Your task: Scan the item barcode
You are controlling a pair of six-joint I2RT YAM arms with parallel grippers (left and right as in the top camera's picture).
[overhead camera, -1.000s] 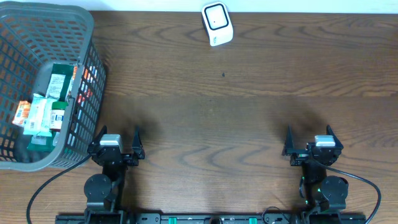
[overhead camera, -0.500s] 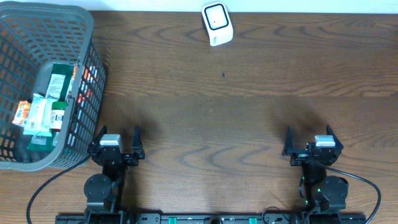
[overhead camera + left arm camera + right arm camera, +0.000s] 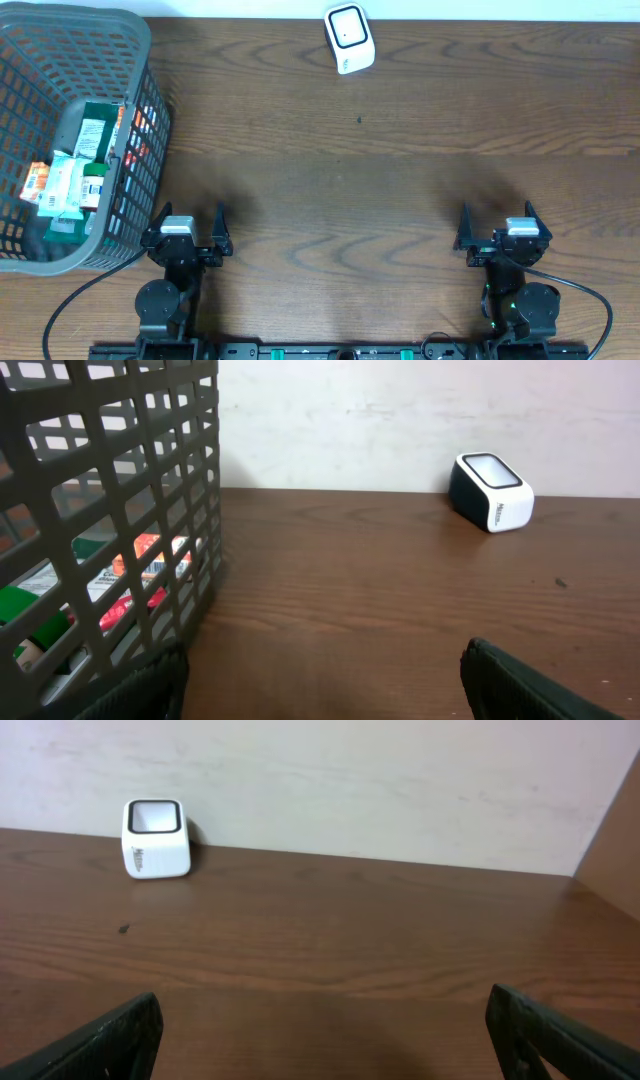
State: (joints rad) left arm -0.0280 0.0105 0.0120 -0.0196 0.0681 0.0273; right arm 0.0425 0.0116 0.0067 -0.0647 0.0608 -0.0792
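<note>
Nearest the base of the rig, the left gripper [image 3: 190,216] and the right gripper [image 3: 497,214] are hovering low over the near edge of the table [image 3: 340,200], well apart from each other and both pointing toward the far side. Both are standing wide open and neither is holding anything: in the left wrist view its dark fingers [image 3: 525,682] are showing only at the bottom corners with bare wood between them, and in the right wrist view the fingers [image 3: 105,1042] are likewise sitting at the two lower corners with nothing between them. Just beyond the left gripper and to its left, a grey mesh basket [image 3: 40,70] is standing on the table's left end, its near corner coming close to the gripper's outer finger. The packages [image 3: 78,165] that are waiting to be scanned are lying inside this basket, heaped against its right wall; green, white and orange-red cartons are showing through the mesh, and their barcodes are too small to make out. Past the grippers the dark wood is stretching away with only a small dark speck [image 3: 359,121] lying on it toward the far side. At the far edge, roughly midway between the two arms, the small white scanner [image 3: 349,37] is standing with its dark-framed window tilted upward, close against the pale wall [image 3: 400,780] and well apart from the basket.
</note>
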